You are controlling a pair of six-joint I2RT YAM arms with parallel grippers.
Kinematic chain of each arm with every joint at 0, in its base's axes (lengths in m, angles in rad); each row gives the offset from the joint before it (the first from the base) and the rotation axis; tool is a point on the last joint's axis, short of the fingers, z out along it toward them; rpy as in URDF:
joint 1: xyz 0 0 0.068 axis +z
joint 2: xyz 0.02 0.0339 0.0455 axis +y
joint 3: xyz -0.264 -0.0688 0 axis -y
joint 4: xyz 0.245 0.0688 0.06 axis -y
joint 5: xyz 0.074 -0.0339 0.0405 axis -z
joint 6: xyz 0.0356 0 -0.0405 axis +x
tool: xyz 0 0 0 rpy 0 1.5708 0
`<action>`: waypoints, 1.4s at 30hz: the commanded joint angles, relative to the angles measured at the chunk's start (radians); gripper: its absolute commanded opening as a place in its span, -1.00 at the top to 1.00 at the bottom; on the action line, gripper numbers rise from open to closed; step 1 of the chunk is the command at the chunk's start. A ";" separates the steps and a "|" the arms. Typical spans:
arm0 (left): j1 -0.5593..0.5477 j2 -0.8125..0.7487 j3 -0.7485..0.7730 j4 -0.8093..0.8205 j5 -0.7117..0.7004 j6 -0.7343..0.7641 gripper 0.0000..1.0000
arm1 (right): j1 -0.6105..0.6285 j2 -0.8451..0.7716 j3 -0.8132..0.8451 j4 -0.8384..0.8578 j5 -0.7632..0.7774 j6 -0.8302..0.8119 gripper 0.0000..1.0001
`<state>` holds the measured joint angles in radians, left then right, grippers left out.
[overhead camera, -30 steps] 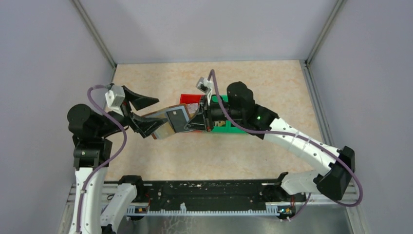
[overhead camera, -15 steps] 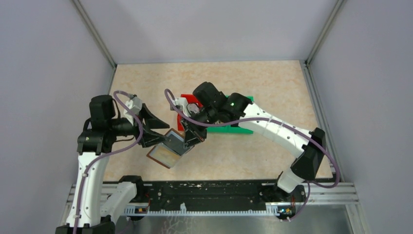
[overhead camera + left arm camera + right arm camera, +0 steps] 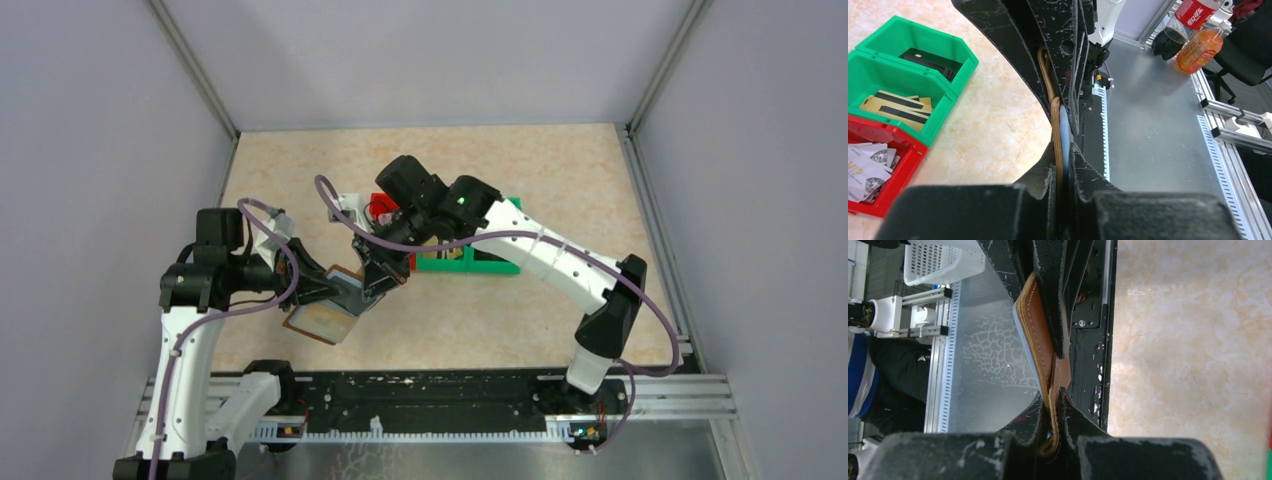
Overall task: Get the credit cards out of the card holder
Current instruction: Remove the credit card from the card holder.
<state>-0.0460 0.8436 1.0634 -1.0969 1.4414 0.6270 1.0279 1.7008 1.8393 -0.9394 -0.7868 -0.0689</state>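
Nearer and leftward, the stitched brown-leather card holder (image 3: 322, 322) lies open between both arms. The left gripper (image 3: 343, 292) has closed on one thin edge, and the right gripper (image 3: 377, 293) clamps another.

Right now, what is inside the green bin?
In the green bin, gold striped cards lie in one compartment and a dark card the other; anything beneath them is covered.
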 commanded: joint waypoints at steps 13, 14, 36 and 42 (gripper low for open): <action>-0.005 -0.061 -0.102 0.967 0.035 -1.057 1.00 | -0.155 -0.480 -0.748 1.370 0.144 0.600 -0.31; -0.005 -0.068 -0.128 1.128 -0.008 -1.172 1.00 | -0.154 -0.515 -0.820 1.479 0.183 0.634 -0.40; -0.005 -0.177 -0.211 1.499 -0.323 -1.613 1.00 | -0.056 -0.262 -1.002 2.332 0.410 1.027 0.17; -0.005 -0.180 -0.218 1.472 -0.324 -1.588 1.00 | -0.060 -0.220 -0.987 2.444 0.351 1.115 0.66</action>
<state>-0.0456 0.6758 0.8440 0.3595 1.1217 -0.9504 0.9665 1.4670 0.8043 1.3365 -0.3988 0.9653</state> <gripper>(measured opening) 0.051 0.237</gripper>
